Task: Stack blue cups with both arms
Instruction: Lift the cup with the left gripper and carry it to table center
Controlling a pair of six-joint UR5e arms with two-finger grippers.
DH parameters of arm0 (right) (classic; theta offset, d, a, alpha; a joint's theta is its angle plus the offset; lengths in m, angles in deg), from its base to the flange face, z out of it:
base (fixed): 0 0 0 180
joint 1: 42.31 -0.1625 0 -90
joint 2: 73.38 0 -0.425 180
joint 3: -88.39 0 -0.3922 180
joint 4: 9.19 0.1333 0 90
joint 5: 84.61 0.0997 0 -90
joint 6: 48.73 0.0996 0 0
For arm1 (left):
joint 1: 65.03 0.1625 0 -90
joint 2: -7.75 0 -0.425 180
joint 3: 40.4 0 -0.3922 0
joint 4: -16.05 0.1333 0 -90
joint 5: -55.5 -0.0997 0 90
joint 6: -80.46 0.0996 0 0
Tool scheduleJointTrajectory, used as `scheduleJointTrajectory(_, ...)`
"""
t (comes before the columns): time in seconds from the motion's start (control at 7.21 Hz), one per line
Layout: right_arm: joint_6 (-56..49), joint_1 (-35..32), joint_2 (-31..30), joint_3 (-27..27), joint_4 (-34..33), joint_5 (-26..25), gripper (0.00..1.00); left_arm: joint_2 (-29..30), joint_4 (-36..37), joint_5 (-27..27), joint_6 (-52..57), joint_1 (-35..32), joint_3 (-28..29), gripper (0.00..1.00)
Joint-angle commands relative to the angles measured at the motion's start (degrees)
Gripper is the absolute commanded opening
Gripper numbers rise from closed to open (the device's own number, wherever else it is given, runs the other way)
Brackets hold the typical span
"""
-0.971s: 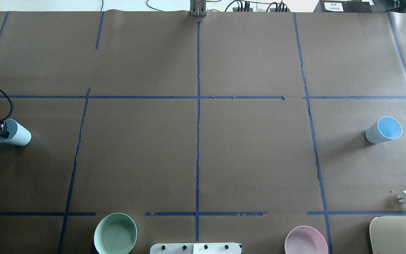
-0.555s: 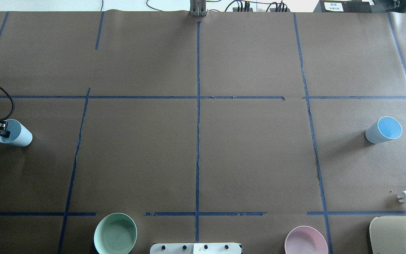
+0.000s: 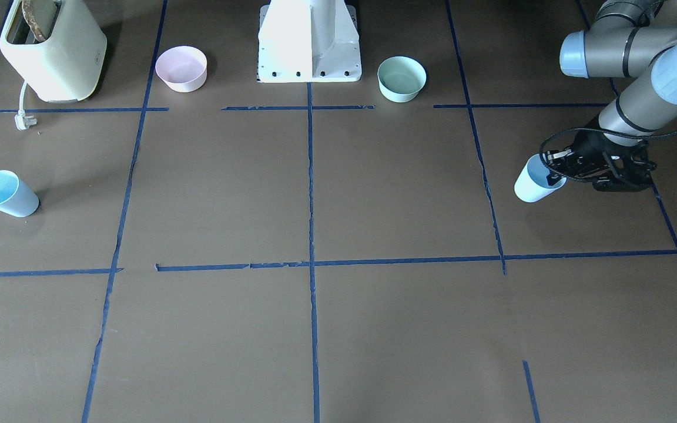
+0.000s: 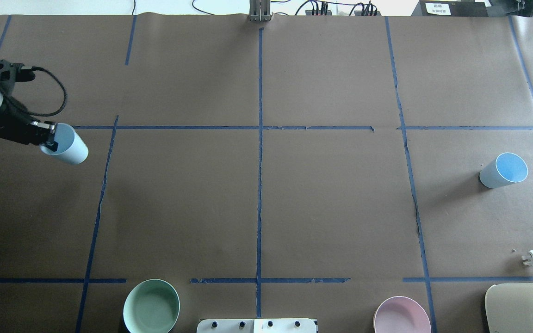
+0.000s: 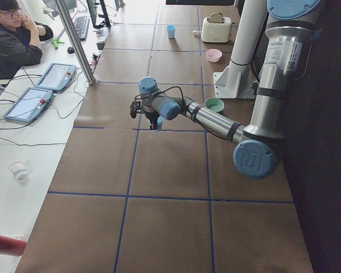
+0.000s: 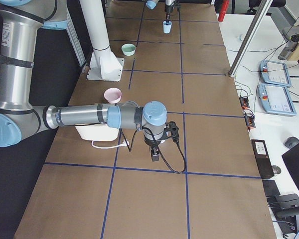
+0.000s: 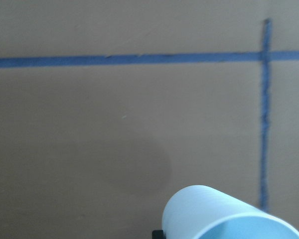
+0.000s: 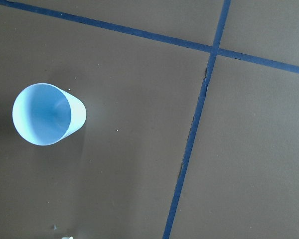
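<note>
My left gripper (image 4: 50, 140) is shut on the rim of one pale-blue cup (image 4: 68, 147) and holds it upright above the table at the left side. This cup also shows in the front view (image 3: 531, 184) and at the bottom of the left wrist view (image 7: 224, 214). The second blue cup (image 4: 502, 170) stands upright on the table at the far right, apart from both arms; the right wrist view looks down into it (image 8: 45, 113). My right gripper (image 6: 156, 152) shows only in the exterior right view, pointing down; I cannot tell whether it is open or shut.
A mint-green bowl (image 4: 151, 306) and a pink bowl (image 4: 401, 317) sit on either side of the white pedestal (image 3: 309, 41). A cream toaster (image 4: 523, 307) with its white plug (image 4: 532, 258) is at the near right corner. An operator (image 5: 11, 40) sits beyond the far edge.
My left gripper has lifted the cup off the table and carried it forward and toward the middle. The second cup has not moved.
</note>
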Motion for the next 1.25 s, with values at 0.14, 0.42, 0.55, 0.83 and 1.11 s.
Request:
scheduleJointTrajectory(0.14, -0.1, 0.0, 0.1, -0.3, 0.0, 0.0, 1.00, 22.5, 10.1, -7.5, -24.0, 14.2, 3.9, 0.00)
scheduleJointTrajectory(0.42, 0.0, 0.0, 0.1, -0.3, 0.0, 0.0, 1.00, 31.9, 9.5, -13.5, -28.9, 19.7, 11.3, 0.00)
scheduleJointTrajectory(0.55, 0.0, 0.0, 0.1, -0.2, 0.0, 0.0, 1.00, 33.9, 8.8, -17.1, -30.4, 23.2, 13.4, 0.00)
scheduleJointTrajectory(0.83, 0.0, 0.0, 0.1, -0.2, -0.1, 0.0, 1.00, 36.5, 7.0, -17.9, -30.9, 25.5, 17.2, 0.00)
scheduleJointTrajectory(1.11, 0.0, 0.0, 0.2, -0.2, 0.0, 0.0, 1.00, 36.5, 2.6, -19.5, -30.8, 26.8, 20.2, 0.00)
